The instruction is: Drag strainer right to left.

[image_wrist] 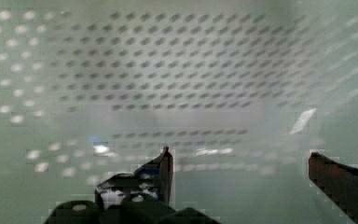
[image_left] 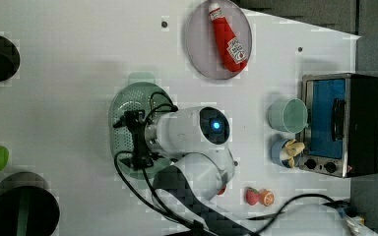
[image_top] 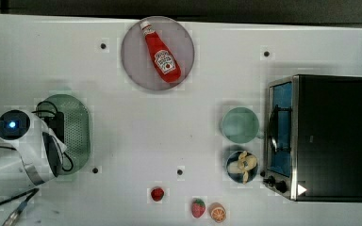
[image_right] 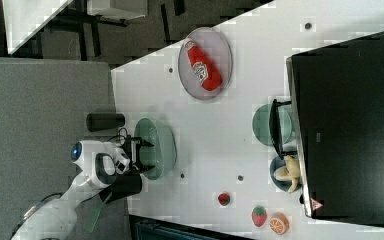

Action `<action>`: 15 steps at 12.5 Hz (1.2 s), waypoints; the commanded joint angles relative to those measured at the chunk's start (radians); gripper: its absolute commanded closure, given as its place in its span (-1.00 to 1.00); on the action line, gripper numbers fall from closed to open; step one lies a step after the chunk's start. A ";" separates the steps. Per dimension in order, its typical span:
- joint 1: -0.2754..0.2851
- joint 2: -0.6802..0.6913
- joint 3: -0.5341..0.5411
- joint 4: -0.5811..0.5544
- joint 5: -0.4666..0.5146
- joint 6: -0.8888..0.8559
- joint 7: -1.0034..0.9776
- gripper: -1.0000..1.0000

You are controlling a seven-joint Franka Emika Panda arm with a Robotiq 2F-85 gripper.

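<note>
One pincer (image_wrist: 237, 161) sits down inside the strainer (image_top: 78, 132), its two fingers (image_wrist: 164, 170) spread apart with nothing clamped between them, and the perforated floor of the strainer right beneath and ahead of the tips. The strainer lies under the arm (image_top: 33, 146) at the top view's left end of the table (image_top: 179, 122), well away from the toaster oven (image_top: 318, 136), the green cup (image_top: 239, 125) and the bowl with the banana (image_top: 242, 166) on the far side.

What could go wrong? With the fingers only resting in the basin, my guess is a sideways pull could let them skate across the smooth plastic, or ride up the curved wall and tip the light strainer onto its rim. Pressing too hard might flex the thin floor. The table edge also looks near on this side, so an overlong drag could push it off.

As for pose, the arm is folded over the strainer, wrist pointing straight down, cables (image_left: 133, 187) looping beside it.
</note>
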 commanded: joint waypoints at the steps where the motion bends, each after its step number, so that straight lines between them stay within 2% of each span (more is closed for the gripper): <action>1: -0.006 -0.254 -0.136 -0.009 -0.015 -0.125 -0.244 -1.00; 4: -0.015 -0.444 -0.319 -0.009 -0.083 -0.308 -0.531 -1.00; 8: -0.028 -0.651 -0.554 -0.007 -0.327 -0.497 -0.898 -1.00; 10: -0.031 -0.737 -0.640 -0.007 -0.413 -0.621 -1.031 -1.00; 13: -0.035 -0.840 -0.705 -0.007 -0.434 -0.758 -1.057 -1.00; 15: -0.038 -0.893 -0.713 -0.007 -0.515 -0.778 -1.072 -1.00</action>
